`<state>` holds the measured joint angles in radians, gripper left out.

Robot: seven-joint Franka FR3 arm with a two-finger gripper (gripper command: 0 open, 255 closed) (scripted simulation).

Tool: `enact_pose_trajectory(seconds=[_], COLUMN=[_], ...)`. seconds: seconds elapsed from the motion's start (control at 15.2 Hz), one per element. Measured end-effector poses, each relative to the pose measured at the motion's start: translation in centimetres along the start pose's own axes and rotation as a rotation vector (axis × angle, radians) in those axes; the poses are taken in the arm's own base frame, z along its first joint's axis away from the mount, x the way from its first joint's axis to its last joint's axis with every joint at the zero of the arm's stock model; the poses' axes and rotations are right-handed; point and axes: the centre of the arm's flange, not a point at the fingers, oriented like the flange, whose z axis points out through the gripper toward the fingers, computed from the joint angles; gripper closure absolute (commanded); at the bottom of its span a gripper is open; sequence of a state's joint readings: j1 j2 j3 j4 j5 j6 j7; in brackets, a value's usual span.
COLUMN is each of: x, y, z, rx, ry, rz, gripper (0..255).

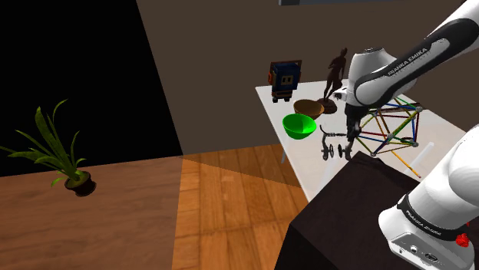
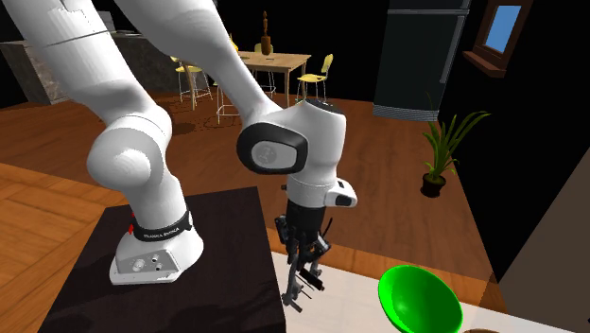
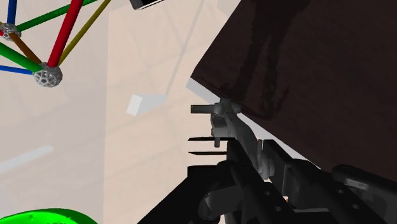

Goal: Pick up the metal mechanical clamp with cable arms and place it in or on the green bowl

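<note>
The grey metal clamp (image 3: pixel 230 127) with thin dark cable arms sits between my black fingers, and my gripper (image 3: pixel 257 170) is shut on it. From the shoulder view the clamp (image 1: pixel 333 146) is low over the white table (image 1: pixel 307 172), just beside the stand's corner, with my gripper (image 1: pixel 351 143) on its side toward the rod frame. In the second exterior view the clamp (image 2: pixel 303 281) hangs below my gripper (image 2: pixel 304 248). I cannot tell whether it touches the table. The green bowl (image 1: pixel 298 126) stands upright a short way off toward the shoulder view's left, also seen as the green bowl (image 2: pixel 418 298).
A frame of coloured rods (image 1: pixel 391 125) stands close behind my gripper. A brown bowl (image 1: pixel 308 109), a dark figurine (image 1: pixel 335 73) and a blue boxy object (image 1: pixel 285 79) occupy the table's far end. The dark stand (image 1: pixel 345 215) borders the table. A potted plant (image 1: pixel 65 157) is on the floor.
</note>
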<state>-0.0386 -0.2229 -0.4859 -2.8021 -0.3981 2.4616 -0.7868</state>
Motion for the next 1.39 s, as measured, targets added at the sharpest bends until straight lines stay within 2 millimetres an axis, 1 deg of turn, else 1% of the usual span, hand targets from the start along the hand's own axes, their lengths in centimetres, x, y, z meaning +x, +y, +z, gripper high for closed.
enact_pose_trajectory(seconds=[0.92,1.06,1.12,1.25,1.32,1.39], x=[-1.3,-0.7,0.1,1.1,1.8,2.3], y=[-0.2,1.1,2.1,4.0,5.5,6.5], z=[-7.1,-7.9,-8.4,-9.0,-9.3,-9.6], rx=[0.0,0.0,0.001,0.001,0.001,0.001], ry=[-0.001,-0.001,-0.001,0.0,0.0,0.0], rz=[0.0,0.001,0.0,0.0,0.001,0.001], gripper=[255,255,255,255,255,255])
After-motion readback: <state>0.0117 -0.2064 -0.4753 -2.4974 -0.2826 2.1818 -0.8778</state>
